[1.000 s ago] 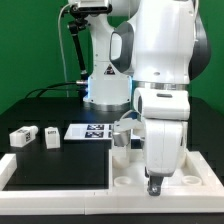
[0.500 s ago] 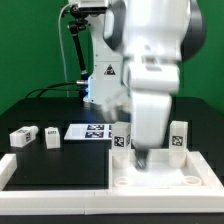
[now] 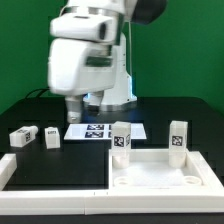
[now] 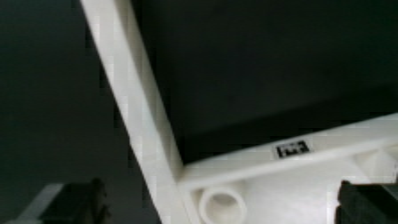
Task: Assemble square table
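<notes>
Exterior view: the square top [image 3: 160,172] lies at the front corner of the black work surface [image 3: 60,165], on the exterior view's right. One upright leg [image 3: 121,139] stands at its far corner nearer the middle of the surface, and a second upright leg [image 3: 178,139] stands at the other far corner. A loose leg block [image 3: 22,135] and a second loose leg block [image 3: 52,136] lie just beside each other near the edge on the exterior view's left, well apart from the top. The marker board [image 3: 95,131] lies between them and the top. The gripper [image 3: 72,106] hangs raised above the marker board's end nearest the blocks, touching nothing.

In the wrist view the dark fingers [image 4: 80,203] sit far apart with nothing between them, so the pincer is wide and empty. Below it show a border rail [image 4: 143,120] and an unfilled socket [image 4: 222,205] of the top.

Two legs look fitted and two remain, so fetching the third leg seems to be the step in hand. The next move calls for descending over the nearer loose block, squaring the jaws to its sides and closing firmly before carrying it to a free front socket
</notes>
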`<state>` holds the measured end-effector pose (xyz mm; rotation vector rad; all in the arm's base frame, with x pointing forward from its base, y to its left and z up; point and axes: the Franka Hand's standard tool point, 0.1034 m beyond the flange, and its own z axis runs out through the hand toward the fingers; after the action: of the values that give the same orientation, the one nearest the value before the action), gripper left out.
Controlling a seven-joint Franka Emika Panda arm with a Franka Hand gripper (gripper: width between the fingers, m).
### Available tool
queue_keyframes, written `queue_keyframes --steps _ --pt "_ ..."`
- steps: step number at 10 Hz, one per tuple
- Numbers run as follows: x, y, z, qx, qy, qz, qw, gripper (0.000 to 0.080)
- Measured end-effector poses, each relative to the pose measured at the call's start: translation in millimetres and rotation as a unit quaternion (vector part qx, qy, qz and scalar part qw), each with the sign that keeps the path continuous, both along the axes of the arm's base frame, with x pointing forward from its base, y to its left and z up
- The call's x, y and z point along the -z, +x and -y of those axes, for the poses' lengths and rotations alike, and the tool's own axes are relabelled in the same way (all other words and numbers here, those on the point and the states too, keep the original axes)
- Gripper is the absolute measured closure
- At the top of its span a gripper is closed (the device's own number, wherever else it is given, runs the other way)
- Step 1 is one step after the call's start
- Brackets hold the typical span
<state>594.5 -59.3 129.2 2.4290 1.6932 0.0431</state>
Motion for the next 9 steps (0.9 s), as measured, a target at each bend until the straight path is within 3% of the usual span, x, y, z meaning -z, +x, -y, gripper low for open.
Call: queue_keyframes --steps 5,6,8,9 --pt "3.6 -0.7 -6.3 0.157 0.029 0.026 0.987 0.0151" --pt "16.1 -17.1 1.6 0.200 0.042 0.023 0.979 0.0151" --pt "14.9 -32.6 27.3 0.280 0.066 0.012 0.958 0.0151" --pt "21.7 -48.0 38.6 0.308 0.072 0.003 0.949 0.0151"
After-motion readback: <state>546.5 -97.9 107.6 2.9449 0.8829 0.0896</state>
